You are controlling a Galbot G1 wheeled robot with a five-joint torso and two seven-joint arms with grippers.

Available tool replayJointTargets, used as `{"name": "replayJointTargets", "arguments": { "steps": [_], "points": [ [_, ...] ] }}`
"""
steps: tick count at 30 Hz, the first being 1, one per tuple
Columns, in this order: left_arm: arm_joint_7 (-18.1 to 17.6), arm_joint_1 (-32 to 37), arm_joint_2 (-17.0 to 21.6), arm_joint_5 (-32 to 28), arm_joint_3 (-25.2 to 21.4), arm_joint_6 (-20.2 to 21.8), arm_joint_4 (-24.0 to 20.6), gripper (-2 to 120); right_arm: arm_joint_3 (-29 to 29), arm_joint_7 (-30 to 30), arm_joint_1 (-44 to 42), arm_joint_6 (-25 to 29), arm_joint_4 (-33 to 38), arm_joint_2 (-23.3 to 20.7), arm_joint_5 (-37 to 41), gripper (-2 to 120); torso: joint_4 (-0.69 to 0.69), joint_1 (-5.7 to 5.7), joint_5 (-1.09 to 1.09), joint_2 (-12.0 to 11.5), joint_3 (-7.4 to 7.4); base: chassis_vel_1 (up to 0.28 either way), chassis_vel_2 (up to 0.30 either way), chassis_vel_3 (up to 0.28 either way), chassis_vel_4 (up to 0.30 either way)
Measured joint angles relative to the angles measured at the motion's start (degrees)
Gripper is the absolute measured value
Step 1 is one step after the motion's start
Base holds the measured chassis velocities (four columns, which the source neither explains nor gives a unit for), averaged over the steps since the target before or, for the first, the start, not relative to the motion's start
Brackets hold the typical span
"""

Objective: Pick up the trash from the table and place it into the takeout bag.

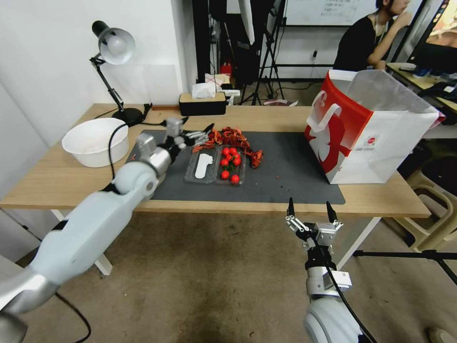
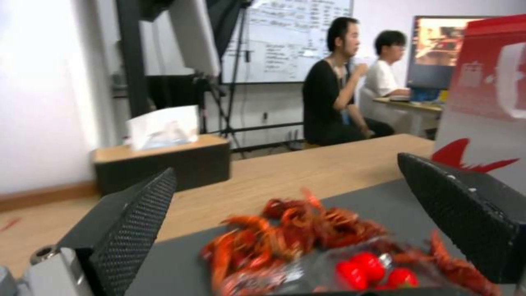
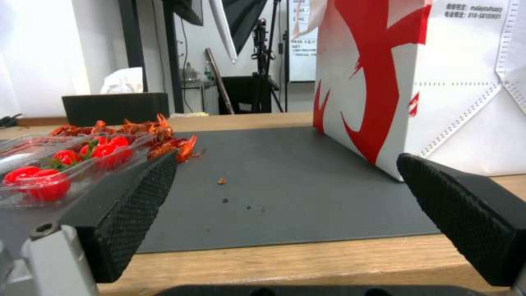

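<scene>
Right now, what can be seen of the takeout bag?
The bag is stiff paper, with white faces, a red side bearing white print and a white loop handle, and a small red logo on the front. It stands upright with its mouth open, at the right end of the table, its base partly on the mat. Neither gripper touches it.
</scene>
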Motion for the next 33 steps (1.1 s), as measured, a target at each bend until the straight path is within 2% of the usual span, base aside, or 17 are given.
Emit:
{"name": "replayJointTargets", "arguments": {
  "steps": [2,4,6,12,18,21,26,33],
  "points": [
    [-0.9,6.1,1.5,1.3,-5.5,0.6,-3.2,100,-0.4,-0.1,0.2,0.0,-0.2,0.1,0.0,100,-0.01,0.00,0.01,0.0,0.00,0.000,0.000,0.000,0.000],
    [-1.0,7.5,1.9,1.6,-6.9,0.7,-3.9,100,-0.4,-0.1,0.2,0.0,-0.3,0.1,0.0,100,0.00,-0.01,0.01,0.0,0.00,0.000,0.000,0.000,0.000],
    [-1.3,11.9,3.4,2.7,-11.0,0.4,-6.3,100,-0.5,-0.1,0.1,0.0,-0.3,0.0,-0.1,100,0.00,0.00,0.01,0.0,0.00,0.000,0.000,0.000,0.000],
    [-2.7,16.6,4.4,3.9,-14.4,-0.3,-9.0,100,-0.7,-0.1,-0.1,0.1,-0.3,0.0,-0.2,100,0.00,-0.01,0.01,0.0,0.00,0.000,0.000,0.000,0.000],
    [-3.0,25.9,4.2,6.2,-20.6,-1.2,-12.6,100,-0.9,-0.1,-0.3,0.1,-0.3,0.1,-0.3,100,0.00,0.00,0.00,0.0,0.01,0.000,0.000,0.000,0.000],
    [-3.0,28.3,3.9,7.1,-22.3,-1.4,-13.6,100,-1.0,-0.1,-0.4,0.1,-0.3,0.1,-0.3,100,0.00,0.01,0.01,0.0,0.00,0.000,0.000,0.000,0.000],
    [-3.3,34.3,2.6,11.4,-26.9,-1.7,-16.6,100,-1.2,-0.1,-0.5,0.2,-0.2,-0.1,-0.4,100,0.00,0.00,0.01,0.0,0.00,0.000,0.000,0.000,0.000],
    [-4.1,39.1,-0.2,14.5,-30.3,-2.0,-18.8,100,-1.3,-0.1,-0.6,0.2,0.2,-0.2,-0.4,100,-0.01,0.01,0.02,0.0,0.00,0.000,0.000,0.000,0.000]
  ]
}}
